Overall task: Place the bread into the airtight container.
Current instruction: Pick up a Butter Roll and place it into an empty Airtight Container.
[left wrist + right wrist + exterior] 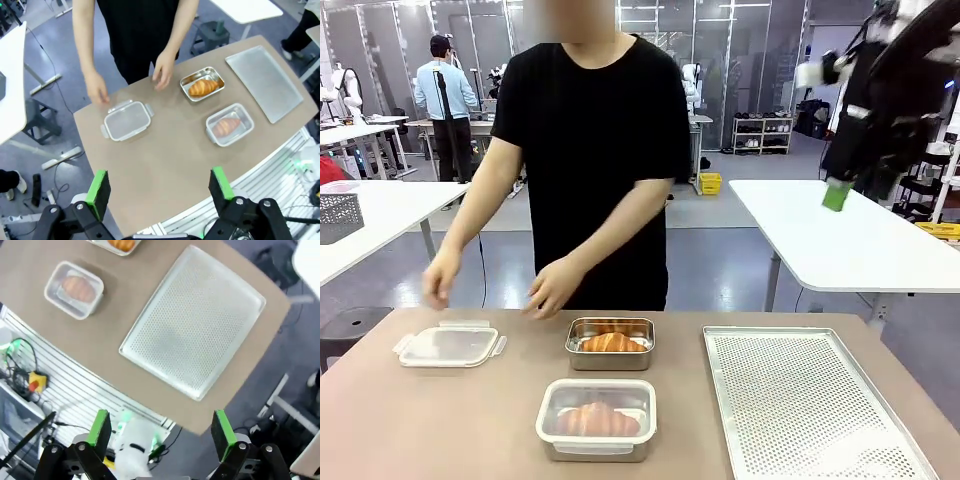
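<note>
The bread [613, 343], a golden croissant, lies in an open, shiny metal container [610, 344] in the front view, well below and off to the side of the right hand [837, 193], which hangs high in the air at the upper corner, its black body blurred and partly cut by the frame edge, one green pad showing, so its spread is hard to judge here. Nearer the camera sits a second container [597, 418] with a clear lid on, another bread [597, 420] a dim orange shape through the hazy plastic. A loose clear lid [449, 345] with side clips lies on the brown counter [440, 420]; a perforated metal tray [806, 400] runs off the bottom edge. The person's hands [552, 287] hover over the far edge, motion-blurred. In the left wrist view, the left hand [160, 186] looks down from high up with its green pads wide apart and nothing between them; far ahead of the fingertips lie the lid [126, 120], the open container [202, 84] with its croissant [202, 87], the lidded one [229, 124] and the tray [264, 80]. In the right wrist view, the right hand [162, 428] is likewise spread wide and holding nothing, raised above the counter's near edge; the tray [195, 325] lies ahead, the lidded container [74, 289] off to one side, and the open one [120, 245] is cut off at the top.
</note>
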Action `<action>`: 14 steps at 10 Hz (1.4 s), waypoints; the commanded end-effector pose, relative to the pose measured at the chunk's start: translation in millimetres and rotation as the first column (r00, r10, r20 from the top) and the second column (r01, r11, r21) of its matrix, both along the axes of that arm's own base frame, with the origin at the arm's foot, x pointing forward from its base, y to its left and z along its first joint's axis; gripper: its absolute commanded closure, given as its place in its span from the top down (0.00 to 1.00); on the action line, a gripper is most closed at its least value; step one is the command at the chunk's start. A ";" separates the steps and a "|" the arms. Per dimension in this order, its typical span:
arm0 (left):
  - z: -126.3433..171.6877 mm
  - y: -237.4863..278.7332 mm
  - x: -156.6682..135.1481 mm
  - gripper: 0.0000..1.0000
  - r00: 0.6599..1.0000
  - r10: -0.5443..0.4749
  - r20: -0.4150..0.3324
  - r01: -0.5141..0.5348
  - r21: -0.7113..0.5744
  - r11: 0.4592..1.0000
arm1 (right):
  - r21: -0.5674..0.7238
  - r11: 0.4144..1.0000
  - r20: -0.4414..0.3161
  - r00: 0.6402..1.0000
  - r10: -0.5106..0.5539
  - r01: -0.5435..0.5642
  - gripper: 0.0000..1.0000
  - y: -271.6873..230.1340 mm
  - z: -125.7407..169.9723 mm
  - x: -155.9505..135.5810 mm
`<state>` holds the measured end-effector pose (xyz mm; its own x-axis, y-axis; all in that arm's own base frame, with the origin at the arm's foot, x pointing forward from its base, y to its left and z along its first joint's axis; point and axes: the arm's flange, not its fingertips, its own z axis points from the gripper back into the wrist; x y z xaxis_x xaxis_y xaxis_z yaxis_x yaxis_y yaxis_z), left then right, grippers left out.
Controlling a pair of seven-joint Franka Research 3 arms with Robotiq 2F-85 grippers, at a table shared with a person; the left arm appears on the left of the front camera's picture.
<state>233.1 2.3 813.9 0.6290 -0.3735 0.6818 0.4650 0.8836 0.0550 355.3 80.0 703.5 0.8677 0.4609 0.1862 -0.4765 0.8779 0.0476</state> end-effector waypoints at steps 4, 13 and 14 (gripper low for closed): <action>1.3 0.1 -0.6 1.00 1.000 -0.010 0.004 0.010 0.004 1.000 | 0.102 0.980 0.101 0.978 -0.183 0.172 1.00 -30.0 29.7 -62.8; 1.3 0.1 -0.6 1.00 1.000 -0.010 0.004 0.010 0.004 1.000 | 0.069 0.988 0.116 0.983 -0.143 0.136 1.00 -29.0 48.6 -67.7; 1.3 0.1 -0.6 1.00 1.000 -0.010 0.004 0.010 0.004 1.000 | 0.069 0.988 0.116 0.983 -0.143 0.136 1.00 -29.0 48.6 -67.7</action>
